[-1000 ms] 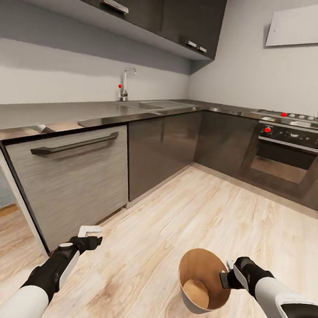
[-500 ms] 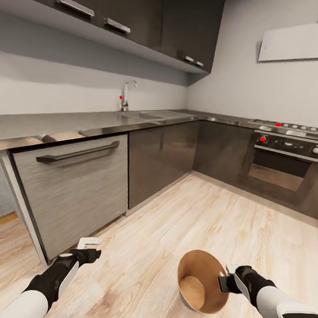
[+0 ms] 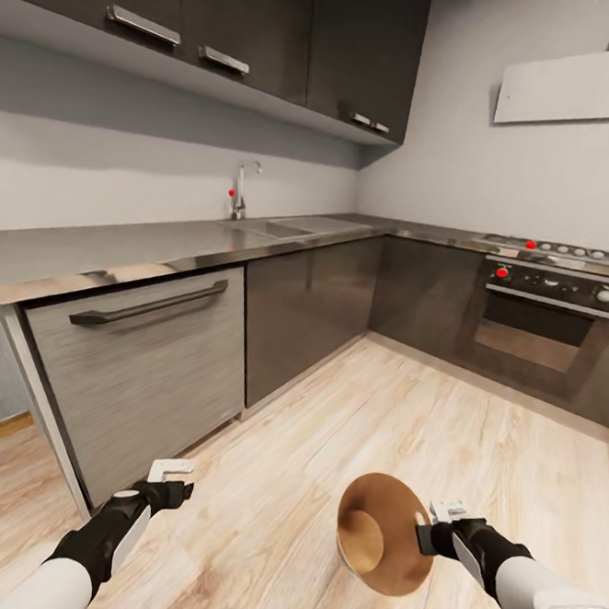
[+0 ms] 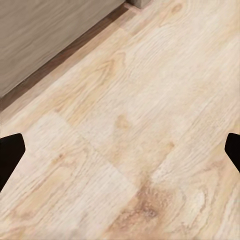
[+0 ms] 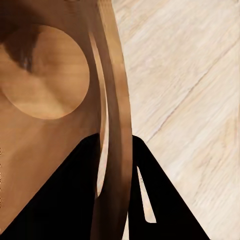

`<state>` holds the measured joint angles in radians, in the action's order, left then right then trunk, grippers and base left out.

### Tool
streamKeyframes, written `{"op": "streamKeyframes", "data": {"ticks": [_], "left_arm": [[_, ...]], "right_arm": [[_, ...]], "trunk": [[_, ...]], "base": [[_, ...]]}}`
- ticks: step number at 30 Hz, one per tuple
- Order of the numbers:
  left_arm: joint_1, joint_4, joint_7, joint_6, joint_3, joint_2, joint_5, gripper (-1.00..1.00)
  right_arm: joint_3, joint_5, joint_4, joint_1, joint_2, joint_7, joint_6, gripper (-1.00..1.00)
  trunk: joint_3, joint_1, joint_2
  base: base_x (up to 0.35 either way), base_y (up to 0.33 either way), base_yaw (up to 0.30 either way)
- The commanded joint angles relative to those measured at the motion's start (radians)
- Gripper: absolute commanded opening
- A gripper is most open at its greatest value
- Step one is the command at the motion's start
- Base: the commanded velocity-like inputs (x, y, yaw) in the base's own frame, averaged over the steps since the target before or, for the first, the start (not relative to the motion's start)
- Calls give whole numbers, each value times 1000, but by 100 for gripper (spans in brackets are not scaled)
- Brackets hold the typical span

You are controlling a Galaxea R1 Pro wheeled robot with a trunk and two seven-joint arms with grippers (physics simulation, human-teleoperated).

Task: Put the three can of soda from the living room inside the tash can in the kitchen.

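The trash can (image 3: 379,533) is off the wood floor, low in the head view and tipped on its side. Its brown inside and round bottom (image 5: 45,75) face the camera, and nothing lies in it. My right gripper (image 3: 434,530) is shut on its rim; in the right wrist view the rim wall (image 5: 117,125) runs between the two black fingers (image 5: 65,200). My left gripper (image 3: 171,479) hangs open over bare floor at the lower left, with its fingertips (image 4: 10,152) wide apart. The soda cans are out of view.
A grey dishwasher front (image 3: 142,364) with a dark handle stands close on the left under the steel worktop (image 3: 162,241). Sink (image 3: 298,223) and tap (image 3: 241,188) lie further back. The black oven (image 3: 543,316) is at the right. Light wood floor (image 3: 378,413) spreads between them.
The trash can has tipped further over in the right gripper, its opening turning toward the camera. The head view has tilted up a little. The left arm has hardly moved.
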<state>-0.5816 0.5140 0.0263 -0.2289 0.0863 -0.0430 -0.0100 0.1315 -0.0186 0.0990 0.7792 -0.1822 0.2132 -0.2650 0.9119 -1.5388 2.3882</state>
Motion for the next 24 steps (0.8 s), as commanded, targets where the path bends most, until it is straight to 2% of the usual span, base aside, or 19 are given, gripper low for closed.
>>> {"op": "streamKeyframes", "data": {"ticks": [1, 5, 8, 12, 15, 19, 20, 24], "left_arm": [[0, -1, 0, 1, 0, 0, 0, 100], [0, -3, 0, 17, -10, 0, 0, 100], [0, -24, 0, 74, -67, 0, 0, 100], [0, -96, -1, 118, -105, 0, 4, 100], [0, -117, -3, 151, -113, 0, 5, 100], [7, -142, -4, 210, -118, -5, 4, 100], [10, -154, -5, 247, -118, -6, 4, 100], [20, -163, -3, 300, -118, -10, 3, 100]], "right_arm": [[-31, 7, 3, -3, -1, 16, 13, -100], [-32, 6, 9, -17, -3, 74, 51, -100], [-32, 6, 28, -28, -4, 99, 95, -100], [-32, 6, 49, -80, -2, 107, 205, -100], [-33, 7, 83, -106, -3, 109, 234, -100], [-38, 8, 155, -175, -7, 110, 253, -100], [-39, 10, 199, -209, -12, 110, 258, -100], [-40, 17, 261, -264, -31, 111, 263, -100]], "trunk": [[-3, 4, -7], [-16, 19, -35], [-25, 31, -56], [-38, 46, -84], [-47, 58, -105], [-60, 73, -133], [-63, 77, -140], [-75, 92, -168]], "base": [[0, 0, 0], [0, 0, 0], [0, 0, 0], [0, 0, 0], [0, 0, 0], [0, 0, 0], [0, 0, 0], [0, 0, 0]]}}
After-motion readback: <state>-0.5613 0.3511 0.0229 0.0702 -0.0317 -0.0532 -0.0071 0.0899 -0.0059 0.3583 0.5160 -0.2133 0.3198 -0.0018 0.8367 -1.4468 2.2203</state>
